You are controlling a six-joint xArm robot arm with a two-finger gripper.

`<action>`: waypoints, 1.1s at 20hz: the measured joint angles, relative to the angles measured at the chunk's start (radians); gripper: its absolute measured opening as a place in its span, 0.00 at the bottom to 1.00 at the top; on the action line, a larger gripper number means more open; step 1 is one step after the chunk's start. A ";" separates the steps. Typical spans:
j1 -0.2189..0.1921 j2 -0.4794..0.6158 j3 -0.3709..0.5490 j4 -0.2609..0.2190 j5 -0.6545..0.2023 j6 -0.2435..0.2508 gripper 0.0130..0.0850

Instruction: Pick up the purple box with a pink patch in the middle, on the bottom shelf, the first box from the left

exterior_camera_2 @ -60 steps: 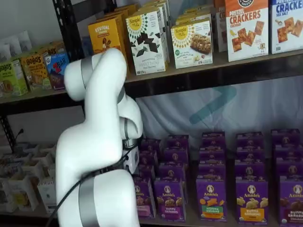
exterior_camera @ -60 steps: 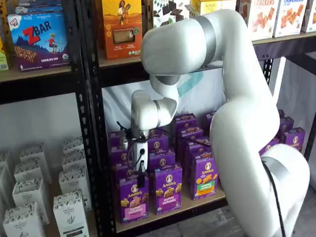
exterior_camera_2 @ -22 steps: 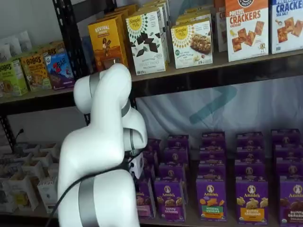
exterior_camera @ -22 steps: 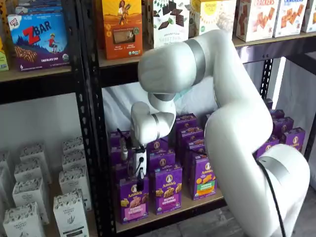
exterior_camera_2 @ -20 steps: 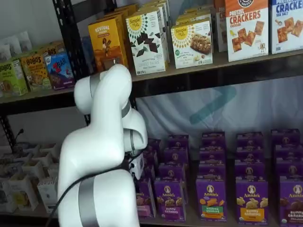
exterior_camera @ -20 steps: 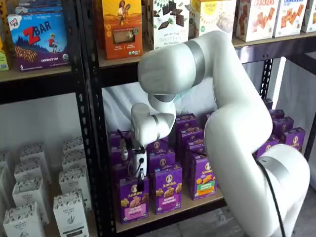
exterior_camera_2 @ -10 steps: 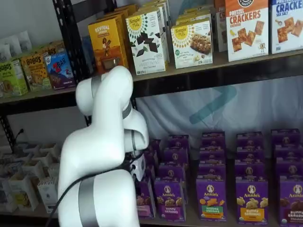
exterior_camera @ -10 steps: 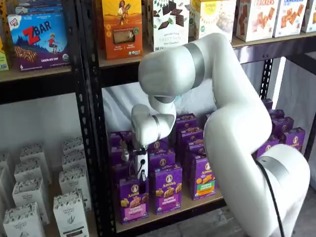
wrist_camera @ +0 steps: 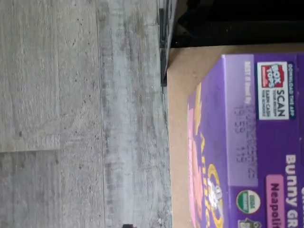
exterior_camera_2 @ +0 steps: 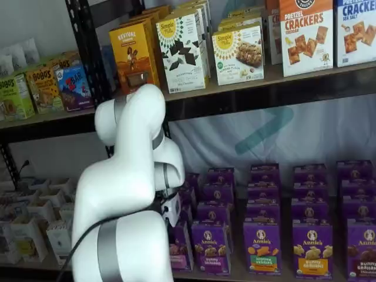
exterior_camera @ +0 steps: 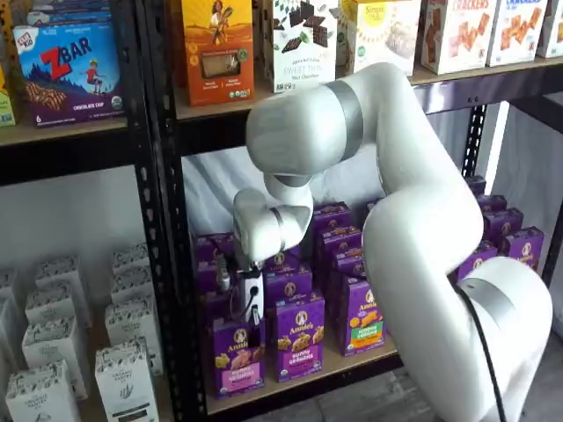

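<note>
The gripper [exterior_camera: 252, 327] hangs right over the top edge of the purple box [exterior_camera: 236, 353], its dark fingers showing only as one sliver, so I can't make out the gap; nothing looks gripped. That box stands at the front of the bottom shelf [exterior_camera: 299, 380], hard by the black upright [exterior_camera: 171, 290], with a neighbouring carton [exterior_camera: 297, 334] just beside it. From the wrist view, bare board [wrist_camera: 179, 142] edges the box before the rail.

Wrist view: straight down, close over purple box [wrist_camera: 247, 137] top and floor. Both shelf views: frontal, mid-distance, sharing bottom shelf [exterior_camera: 299, 380] and arm.
</note>
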State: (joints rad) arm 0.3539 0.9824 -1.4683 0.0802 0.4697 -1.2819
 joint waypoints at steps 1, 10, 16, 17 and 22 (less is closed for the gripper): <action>0.001 0.002 -0.002 -0.003 0.000 0.004 1.00; 0.007 0.024 -0.022 0.023 -0.006 -0.013 1.00; 0.009 0.027 -0.029 0.026 0.000 -0.014 1.00; 0.009 0.028 -0.030 0.029 0.002 -0.017 1.00; 0.010 0.029 -0.031 0.038 -0.001 -0.023 0.83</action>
State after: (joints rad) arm 0.3641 1.0117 -1.4994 0.1182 0.4685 -1.3053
